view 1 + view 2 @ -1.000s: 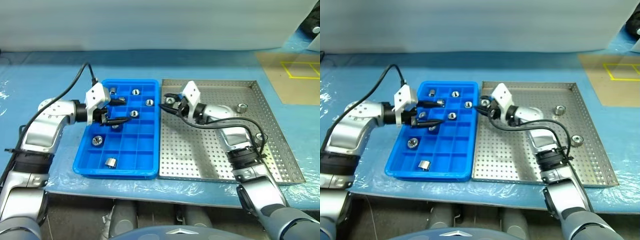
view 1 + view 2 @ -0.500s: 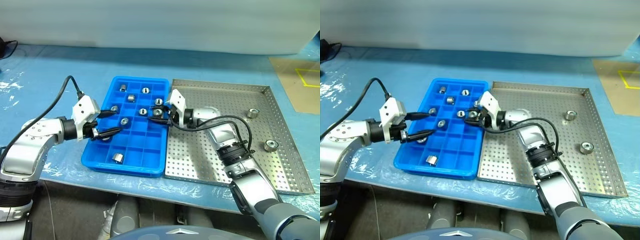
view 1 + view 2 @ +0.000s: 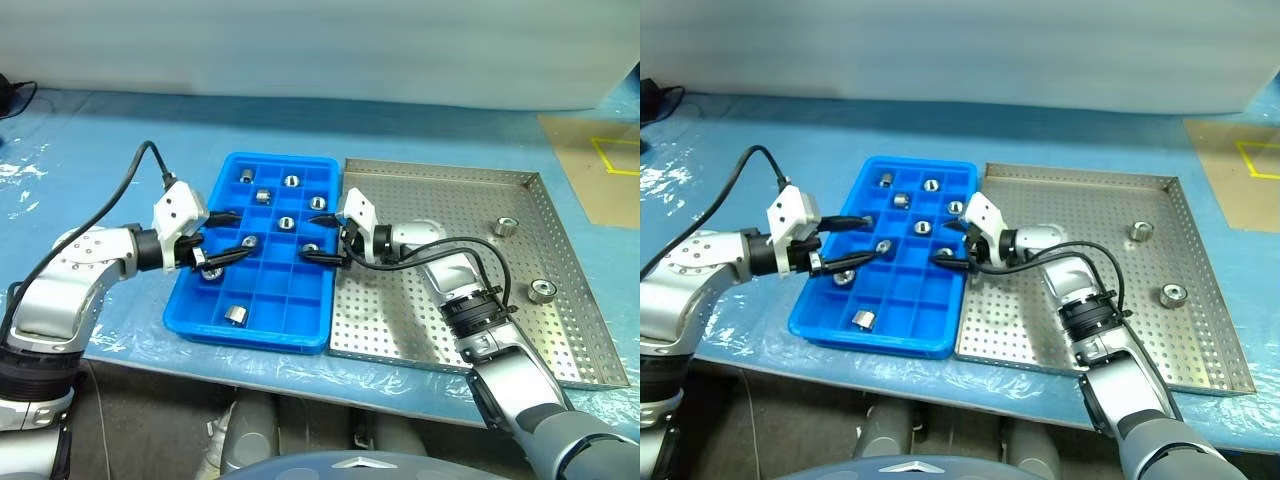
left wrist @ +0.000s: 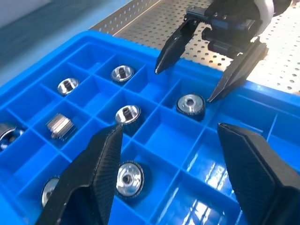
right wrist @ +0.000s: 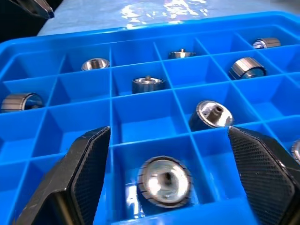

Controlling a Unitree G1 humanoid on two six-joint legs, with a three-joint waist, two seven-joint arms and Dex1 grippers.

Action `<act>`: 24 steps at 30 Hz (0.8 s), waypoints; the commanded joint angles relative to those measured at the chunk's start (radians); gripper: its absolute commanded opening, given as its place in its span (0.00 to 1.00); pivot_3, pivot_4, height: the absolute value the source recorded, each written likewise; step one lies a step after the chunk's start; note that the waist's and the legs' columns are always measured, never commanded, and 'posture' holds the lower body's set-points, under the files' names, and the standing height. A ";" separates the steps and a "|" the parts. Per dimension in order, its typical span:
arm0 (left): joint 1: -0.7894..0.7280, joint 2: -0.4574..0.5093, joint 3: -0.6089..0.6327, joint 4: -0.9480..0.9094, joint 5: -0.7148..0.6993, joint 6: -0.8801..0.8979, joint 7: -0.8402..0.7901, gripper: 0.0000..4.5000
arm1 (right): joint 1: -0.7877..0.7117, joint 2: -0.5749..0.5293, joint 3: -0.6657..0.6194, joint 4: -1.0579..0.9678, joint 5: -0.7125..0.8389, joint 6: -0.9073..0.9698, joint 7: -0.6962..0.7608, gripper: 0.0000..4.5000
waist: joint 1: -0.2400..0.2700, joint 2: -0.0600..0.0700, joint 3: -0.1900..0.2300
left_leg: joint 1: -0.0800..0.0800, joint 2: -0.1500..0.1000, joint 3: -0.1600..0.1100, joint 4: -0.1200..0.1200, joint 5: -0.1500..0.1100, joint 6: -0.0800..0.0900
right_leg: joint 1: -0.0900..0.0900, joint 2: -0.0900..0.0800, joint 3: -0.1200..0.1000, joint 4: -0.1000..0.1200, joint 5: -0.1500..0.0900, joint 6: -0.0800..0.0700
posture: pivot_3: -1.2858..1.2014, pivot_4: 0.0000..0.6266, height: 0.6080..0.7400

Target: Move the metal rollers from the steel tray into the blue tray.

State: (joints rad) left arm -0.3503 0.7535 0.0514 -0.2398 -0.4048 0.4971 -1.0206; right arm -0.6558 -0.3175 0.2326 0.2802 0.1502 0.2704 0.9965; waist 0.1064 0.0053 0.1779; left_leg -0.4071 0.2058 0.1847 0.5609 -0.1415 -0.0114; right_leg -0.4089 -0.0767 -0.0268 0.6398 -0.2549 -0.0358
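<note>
The blue tray [image 3: 245, 338] lies left of the steel tray [image 3: 430, 320], their long sides touching. Several metal rollers sit in the blue tray's compartments, such as one [image 3: 236, 314] near the front. Two rollers [image 3: 507, 227] [image 3: 542, 291] lie on the steel tray's right side. My right gripper [image 3: 308, 237] is open over the blue tray's right column, and a roller [image 5: 164, 180] lies loose in the compartment below it. Over the tray's left part hovers my left gripper [image 3: 243, 232], also open and holding nothing.
Both trays rest on a light blue table covering [image 3: 90, 140]. A tan board with yellow tape [image 3: 600, 170] lies at the back right. A black cable [image 3: 140, 165] loops from my left wrist. The table's front edge runs just below the trays.
My right gripper, shut on a roller before, has opened; the roller now lies in a compartment at the blue tray's right edge. The camera has shifted only slightly. My left arm has stayed about where it was.
</note>
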 commanded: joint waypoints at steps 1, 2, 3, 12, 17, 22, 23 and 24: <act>-0.051 -0.027 -0.044 0.028 0.006 -0.044 -0.019 0.75 | 0.002 -0.029 -0.072 -0.074 0.032 0.013 -0.036 0.92 | -0.003 0.000 0.000 | 0.000 0.000 0.000 0.000 0.000 -0.001 | 0.000 0.000 0.000 0.000 0.000 0.000 | 0.53 0.24 1.00; -0.070 -0.040 -0.060 0.048 0.011 -0.053 -0.023 0.75 | 0.004 -0.037 -0.090 -0.083 0.037 0.019 -0.051 0.92 | -0.006 0.000 0.000 | 0.000 0.000 0.000 0.000 0.001 -0.001 | 0.000 0.000 0.000 0.000 0.000 0.000 | 0.52 0.24 1.00; -0.098 -0.059 -0.082 0.080 0.021 -0.071 -0.030 0.75 | 0.008 -0.046 -0.116 -0.090 0.039 0.023 -0.078 0.92 | -0.010 0.000 0.000 | 0.000 0.000 0.000 0.000 0.001 -0.001 | 0.000 0.000 0.000 0.000 0.000 0.000 | 0.51 0.24 1.00; -0.317 -0.250 -0.208 0.370 0.093 -0.248 -0.104 0.75 | 0.117 -0.181 -0.304 -0.090 -0.026 -0.020 -0.337 0.92 | -0.040 -0.001 0.000 | 0.002 -0.001 0.009 0.002 0.001 -0.002 | 0.002 0.002 0.002 0.000 0.000 0.000 | 0.42 0.24 1.00; -0.373 -0.321 -0.252 0.464 0.103 -0.297 -0.177 0.75 | 0.341 -0.280 -0.466 -0.325 0.036 0.091 -0.383 0.92 | -0.064 -0.001 0.000 | 0.001 -0.002 0.010 0.001 0.000 0.001 | 0.002 0.003 0.003 -0.002 0.001 0.002 | 0.37 0.24 1.00; -0.405 -0.384 -0.283 0.548 0.120 -0.346 -0.222 0.75 | 0.567 -0.308 -0.567 -0.515 0.063 0.165 -0.408 0.92 | -0.112 -0.001 0.000 | 0.003 -0.001 0.012 0.002 -0.004 0.007 | 0.003 0.004 0.004 -0.003 0.000 0.001 | 0.34 0.24 1.00; -0.413 -0.398 -0.287 0.563 0.122 -0.355 -0.229 0.75 | 0.591 -0.308 -0.579 -0.528 0.062 0.169 -0.418 0.92 | -0.122 -0.001 0.000 | 0.003 -0.001 0.012 0.002 -0.004 0.007 | 0.003 0.003 0.004 -0.003 0.000 0.001 | 0.33 0.24 1.00; -0.423 -0.413 -0.289 0.579 0.124 -0.362 -0.235 0.75 | 0.608 -0.303 -0.592 -0.538 0.063 0.173 -0.431 0.92 | -0.128 -0.001 0.000 | 0.004 -0.001 0.013 0.003 -0.004 0.007 | 0.003 0.003 0.004 -0.003 0.001 0.001 | 0.33 0.24 1.00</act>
State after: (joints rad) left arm -0.7434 0.3463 -0.2369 0.3342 -0.2839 0.1622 -1.2403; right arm -0.0486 -0.6161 -0.3152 -0.2024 0.1993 0.4411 0.5854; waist -0.0214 0.0047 0.1776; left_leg -0.4027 0.2049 0.1979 0.5653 -0.1455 -0.0046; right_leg -0.4054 -0.0734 -0.0224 0.6368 -0.2535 -0.0349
